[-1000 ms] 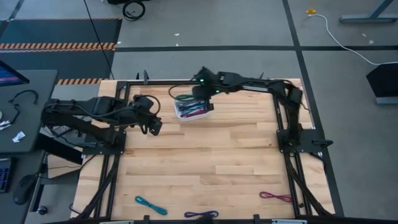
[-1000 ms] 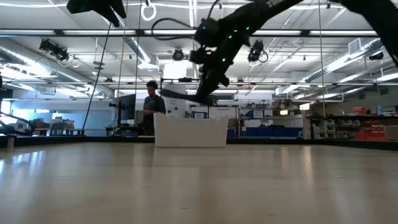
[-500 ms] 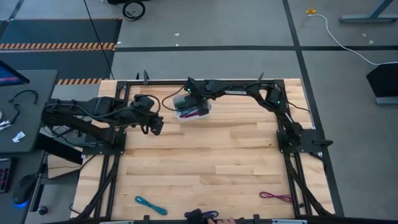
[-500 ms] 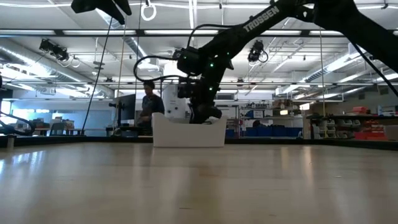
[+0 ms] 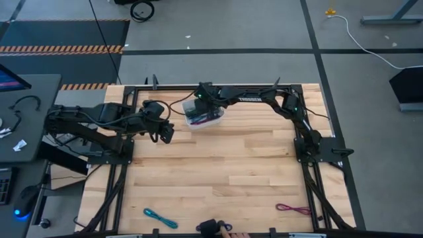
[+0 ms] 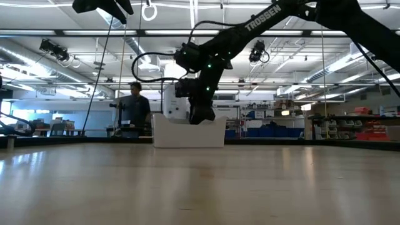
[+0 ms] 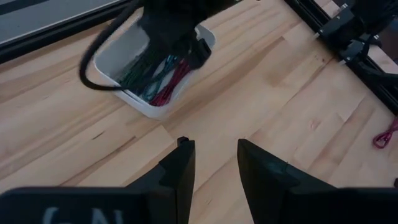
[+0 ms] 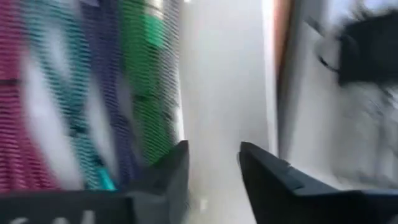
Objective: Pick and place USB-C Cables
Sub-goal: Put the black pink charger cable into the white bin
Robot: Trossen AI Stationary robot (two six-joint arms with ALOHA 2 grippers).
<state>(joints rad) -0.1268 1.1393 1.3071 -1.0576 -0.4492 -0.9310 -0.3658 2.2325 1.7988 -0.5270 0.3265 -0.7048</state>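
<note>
The white bin stands at the table's far middle. It holds several USB-C cables: magenta, teal, purple and green lie side by side on its floor. My right gripper is open and reaches down into the bin beside the green cable, with only white floor between its fingers. My left gripper hovers open above bare wood, left of the bin. A teal cable and a magenta one lie near the table's near edge.
A person's hand reaches in at the middle of the near edge. Black frame rails run along both sides of the table. Bare wood lies between the bin and the near-edge cables. A person stands in the room behind.
My right gripper has moved toward the table's left edge and down into the bin, carrying a cable that hung below its fingers. The cable no longer hangs under it. The bin has shifted slightly left. A hand has come in at the near edge.
</note>
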